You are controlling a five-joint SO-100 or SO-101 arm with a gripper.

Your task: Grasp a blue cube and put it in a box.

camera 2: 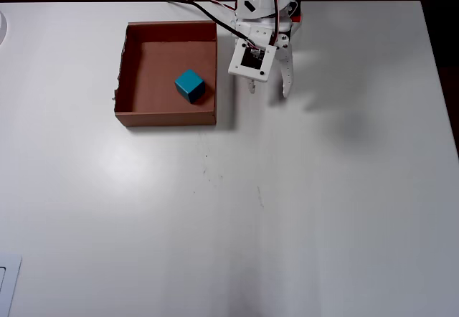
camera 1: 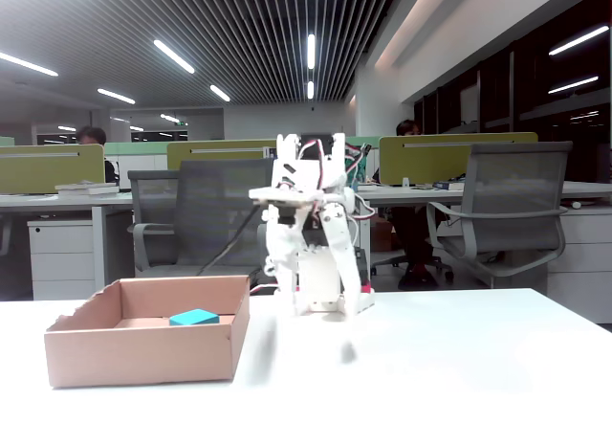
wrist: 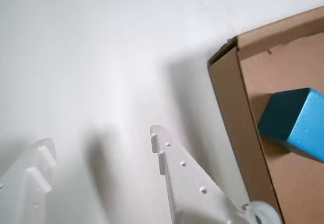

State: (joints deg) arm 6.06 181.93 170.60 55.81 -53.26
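Your white table (camera 2: 323, 209) sits in an open office. On it, the blue cube (camera 2: 190, 85) rests inside the cardboard box (camera 2: 165, 118). Just beside the box, your gripper (camera 2: 269, 91) hangs spread and empty above bare tabletop.

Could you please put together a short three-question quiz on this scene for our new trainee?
1. True or false: the blue cube lies inside the box.
2. In the overhead view, the hand is: A) over the box; B) right of the box, above bare table; C) at the bottom edge of the table.
3. Fill in: the hand is open and holds ______.

Key
1. True. The cube rests on the cardboard floor, in the part of the box nearer the arm.
2. B. The fingers in the wrist view frame only the white table, with the box off to one side.
3. Nothing.
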